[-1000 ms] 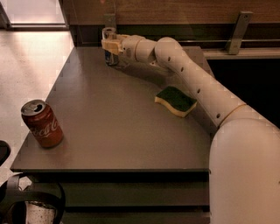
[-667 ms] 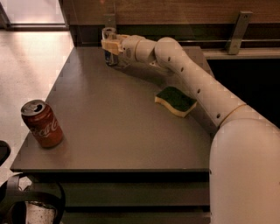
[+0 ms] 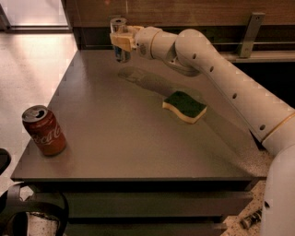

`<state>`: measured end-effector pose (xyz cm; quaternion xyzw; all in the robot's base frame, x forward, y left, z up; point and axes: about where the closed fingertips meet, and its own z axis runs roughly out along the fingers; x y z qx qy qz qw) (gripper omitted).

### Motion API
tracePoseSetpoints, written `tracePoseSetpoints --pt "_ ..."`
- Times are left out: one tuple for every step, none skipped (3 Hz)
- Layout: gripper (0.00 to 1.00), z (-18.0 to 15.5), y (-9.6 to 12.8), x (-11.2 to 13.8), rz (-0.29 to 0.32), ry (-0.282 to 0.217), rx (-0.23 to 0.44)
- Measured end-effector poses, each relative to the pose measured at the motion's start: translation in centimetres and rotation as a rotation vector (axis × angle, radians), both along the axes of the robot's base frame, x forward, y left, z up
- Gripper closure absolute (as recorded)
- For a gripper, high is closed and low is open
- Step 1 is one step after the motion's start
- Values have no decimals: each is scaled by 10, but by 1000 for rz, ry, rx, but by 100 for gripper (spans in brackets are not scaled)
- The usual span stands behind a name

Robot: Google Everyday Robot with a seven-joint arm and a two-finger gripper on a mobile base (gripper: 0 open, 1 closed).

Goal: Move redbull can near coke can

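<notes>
The gripper (image 3: 120, 41) is at the far left corner of the table (image 3: 129, 143), at the end of the white arm (image 3: 221, 69) that reaches in from the right. Its tan fingers (image 3: 123, 42) are clamped across the middle of the redbull can (image 3: 119, 25). The can stands upright between the jaws, with its silver top showing above the fingers and its blue lower part showing below them. The base of the can seems to hang just clear of the tabletop, and a soft shadow (image 3: 138, 76) lies on the table below it and a little to the right.

The coke can (image 3: 44, 131) stands upright near the front left corner of the table, close to the left edge. It is well apart from the redbull can, with most of the table's depth between them. Its silver top faces up, and whether it is open cannot be made out. What is inside either can cannot be seen.

A sponge (image 3: 184, 106) with a green top and a yellow underside lies flat near the middle of the table, right of centre, under the line of the arm. It touches neither can.

Behind the table runs a dark wooden wall (image 3: 184, 11) with a metal bracket (image 3: 246, 27) on it at the right. A pale floor (image 3: 32, 60) shows to the left of the table.
</notes>
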<state>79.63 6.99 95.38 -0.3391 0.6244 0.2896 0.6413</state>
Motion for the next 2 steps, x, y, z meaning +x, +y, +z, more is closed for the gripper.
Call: tracePoseSetpoints --pt "100 27 -6 -63 20 -40 -33" --pt "100 30 0 -107 49 -33 -56"
